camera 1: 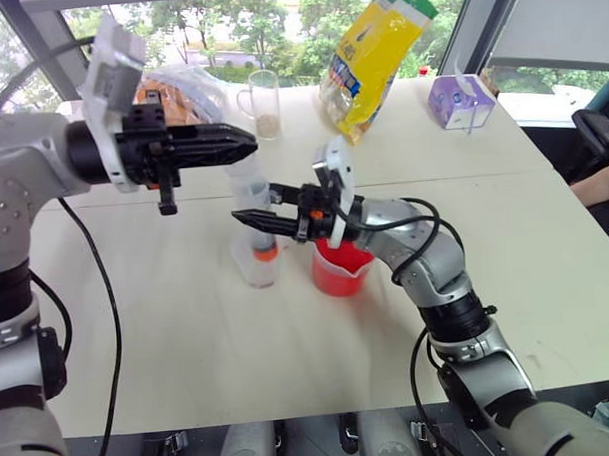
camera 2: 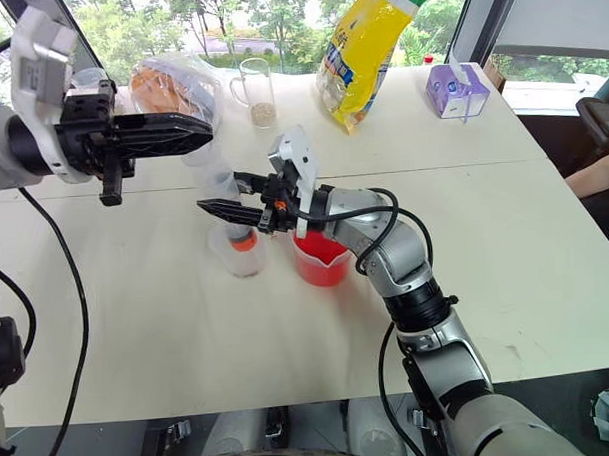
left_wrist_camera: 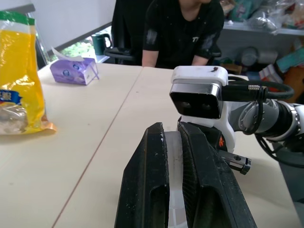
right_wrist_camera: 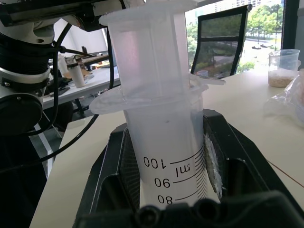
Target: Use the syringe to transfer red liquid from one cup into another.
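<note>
Looks like an office or lab space to me. Big pale desk [camera 1: 188, 332] by tall windows [camera 1: 227, 26], a black office chair [right_wrist_camera: 221, 42], and cluttered shelves [left_wrist_camera: 266, 19] behind a seated person [left_wrist_camera: 183, 31].

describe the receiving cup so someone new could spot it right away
On the pale table, find the red-filled spouted beaker near the middle. Just to its left stands the small clear cup, with the syringe held in it by my right gripper, orange tip down. It is narrower, spoutless and looks empty.
</note>
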`<state>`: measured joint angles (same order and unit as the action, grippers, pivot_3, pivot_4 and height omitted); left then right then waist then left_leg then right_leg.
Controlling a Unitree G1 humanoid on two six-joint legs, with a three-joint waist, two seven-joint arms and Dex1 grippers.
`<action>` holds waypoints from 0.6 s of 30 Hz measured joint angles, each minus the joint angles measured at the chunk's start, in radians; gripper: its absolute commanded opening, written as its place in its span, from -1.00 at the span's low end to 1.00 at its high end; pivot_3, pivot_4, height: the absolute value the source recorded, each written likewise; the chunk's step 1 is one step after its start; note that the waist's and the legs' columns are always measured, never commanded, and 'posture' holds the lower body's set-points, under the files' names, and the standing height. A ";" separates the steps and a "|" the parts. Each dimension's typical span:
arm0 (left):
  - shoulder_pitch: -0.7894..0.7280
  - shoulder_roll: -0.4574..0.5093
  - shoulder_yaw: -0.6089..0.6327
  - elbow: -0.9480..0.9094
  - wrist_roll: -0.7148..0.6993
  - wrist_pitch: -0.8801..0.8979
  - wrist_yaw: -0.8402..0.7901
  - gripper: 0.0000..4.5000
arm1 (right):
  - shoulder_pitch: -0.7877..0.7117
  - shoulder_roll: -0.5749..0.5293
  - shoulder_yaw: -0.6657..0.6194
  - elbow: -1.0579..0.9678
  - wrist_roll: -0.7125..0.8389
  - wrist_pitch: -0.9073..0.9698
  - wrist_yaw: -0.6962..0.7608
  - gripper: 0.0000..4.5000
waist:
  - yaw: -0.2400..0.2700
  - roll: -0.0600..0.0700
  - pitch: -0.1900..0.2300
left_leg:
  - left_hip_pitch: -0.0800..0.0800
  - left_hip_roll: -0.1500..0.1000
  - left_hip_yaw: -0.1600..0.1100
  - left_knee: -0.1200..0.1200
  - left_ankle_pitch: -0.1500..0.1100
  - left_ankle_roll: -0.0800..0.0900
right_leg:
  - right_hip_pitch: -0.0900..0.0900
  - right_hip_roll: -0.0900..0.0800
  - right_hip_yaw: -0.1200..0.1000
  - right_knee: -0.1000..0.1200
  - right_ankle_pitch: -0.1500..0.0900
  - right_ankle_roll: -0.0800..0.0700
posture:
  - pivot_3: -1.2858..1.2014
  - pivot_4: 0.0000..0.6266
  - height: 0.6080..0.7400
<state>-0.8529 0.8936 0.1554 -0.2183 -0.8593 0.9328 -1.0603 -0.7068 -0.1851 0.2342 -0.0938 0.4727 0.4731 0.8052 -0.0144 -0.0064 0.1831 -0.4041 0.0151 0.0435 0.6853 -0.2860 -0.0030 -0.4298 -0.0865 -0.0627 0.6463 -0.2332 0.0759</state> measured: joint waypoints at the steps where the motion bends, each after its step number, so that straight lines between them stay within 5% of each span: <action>1: 0.004 0.000 0.006 -0.001 0.000 -0.004 0.001 -0.99 | -0.008 0.000 0.000 0.002 0.000 0.000 0.000 -0.36 | 0.000 0.000 0.000 | 0.000 0.000 0.000 0.000 0.000 0.000 | 0.000 0.000 0.000 0.000 0.000 0.000 | 0.03 -0.52 1.00; 18: 0.106 0.012 0.030 -0.030 0.005 -0.073 0.001 -0.99 | -0.054 0.014 0.000 0.005 0.001 0.045 0.000 -0.36 | 0.000 0.000 0.000 | 0.000 0.000 0.000 0.000 0.000 0.000 | 0.000 0.000 0.000 0.000 0.000 0.000 | 0.03 -0.52 1.00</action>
<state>-0.7472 0.9055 0.1854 -0.2482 -0.8540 0.8601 -1.0590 -0.7606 -0.1715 0.2342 -0.0885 0.4740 0.5180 0.8048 -0.0142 -0.0067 0.1833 -0.4041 0.0154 0.0440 0.6852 -0.2860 -0.0030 -0.4299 -0.0865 -0.0626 0.6461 -0.2332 0.0759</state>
